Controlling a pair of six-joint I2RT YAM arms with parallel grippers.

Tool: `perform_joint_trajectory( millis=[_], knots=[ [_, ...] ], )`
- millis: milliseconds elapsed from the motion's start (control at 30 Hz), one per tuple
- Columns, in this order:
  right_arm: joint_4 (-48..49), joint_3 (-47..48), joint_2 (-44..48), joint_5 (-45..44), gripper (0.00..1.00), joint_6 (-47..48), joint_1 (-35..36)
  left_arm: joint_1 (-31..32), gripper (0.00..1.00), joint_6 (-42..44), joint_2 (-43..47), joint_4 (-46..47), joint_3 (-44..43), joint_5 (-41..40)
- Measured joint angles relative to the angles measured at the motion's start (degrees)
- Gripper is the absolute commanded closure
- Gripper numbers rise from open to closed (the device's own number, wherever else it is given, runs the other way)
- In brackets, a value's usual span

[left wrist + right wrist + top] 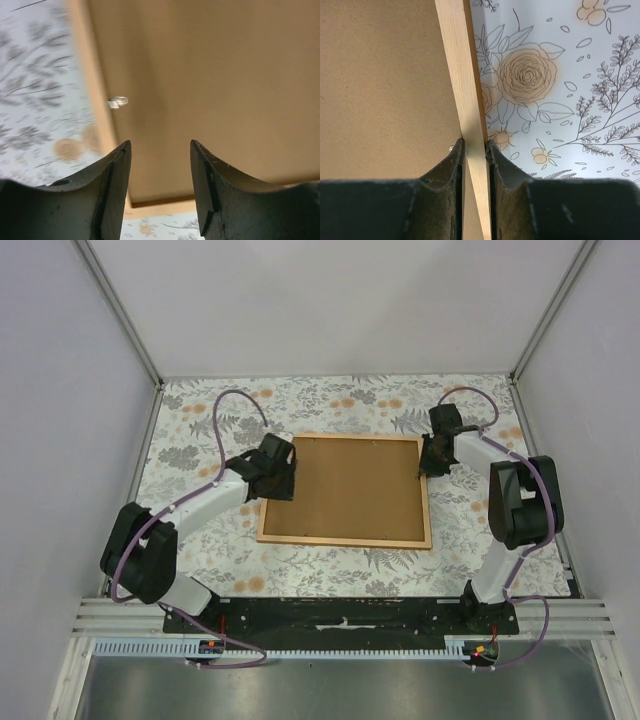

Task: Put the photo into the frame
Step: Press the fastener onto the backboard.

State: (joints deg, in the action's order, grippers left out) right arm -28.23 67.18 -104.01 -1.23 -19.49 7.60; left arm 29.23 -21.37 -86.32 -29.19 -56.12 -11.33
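The frame (pixel 345 540) lies flat on the flowered desk (pixel 340 400), a brown backing board (pixel 345 488) filling it; the right tool (pixel 475 145) is clamped on the frame's right rail, and the left tool (pixel 160 145) hovers with jaws apart above the frame's left edge

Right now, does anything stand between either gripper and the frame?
Nothing visible does. The right gripper has its jaws clamped on the right rail of the frame. The left gripper is open at its left edge. A brown backing board fills the opening; the photo is not in view.
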Motion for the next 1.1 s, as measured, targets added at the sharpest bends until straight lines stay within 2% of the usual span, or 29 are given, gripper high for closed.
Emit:
perform_joint_trajectory(
  millis=[67, 133, 333, 433, 767, 867, 1000, 1100],
  knots=[
    [-0.2, 0.9, -0.7, 0.1, 0.98, 0.3, 0.0, 5.5, 0.43, 2.8, 1.3, 0.7, -0.4, 1.5],
    [-0.4, 1.9, -1.5, 0.3, 0.91, 0.7, 0.0, 11.3, 0.43, 5.8, 2.0, 1.3, -1.2, 3.0],
    [-1.3, 5.0, -3.4, 0.6, 0.41, 1.3, 0.0, 24.5, 0.47, 14.1, 0.3, 2.0, -4.3, 5.5],
    [-1.4, 6.4, -3.4, 0.8, 0.31, 0.9, -0.1, 26.8, 0.46, 17.0, -3.3, 2.0, -6.7, 5.8],
    [-3.6, 7.2, 1.9, 1.1, 0.28, 0.6, -2.2, 31.7, 0.47, 24.6, -13.9, 0.7, -15.5, 7.1],
    [-3.8, 6.8, 4.8, 1.1, 0.27, 0.1, -2.9, 34.4, 0.51, 25.7, -16.6, 0.4, -18.4, 7.5],
    [-3.7, 5.4, 7.5, 1.4, 0.3, -0.9, -3.8, 36.3, 0.52, 24.6, -20.7, 0.0, -23.0, 5.9],
    [-3.7, 4.2, 7.8, 2.6, 0.37, -1.5, -4.4, 36.1, 0.52, 19.7, -23.4, -1.1, -27.0, 0.2]
  ],
)
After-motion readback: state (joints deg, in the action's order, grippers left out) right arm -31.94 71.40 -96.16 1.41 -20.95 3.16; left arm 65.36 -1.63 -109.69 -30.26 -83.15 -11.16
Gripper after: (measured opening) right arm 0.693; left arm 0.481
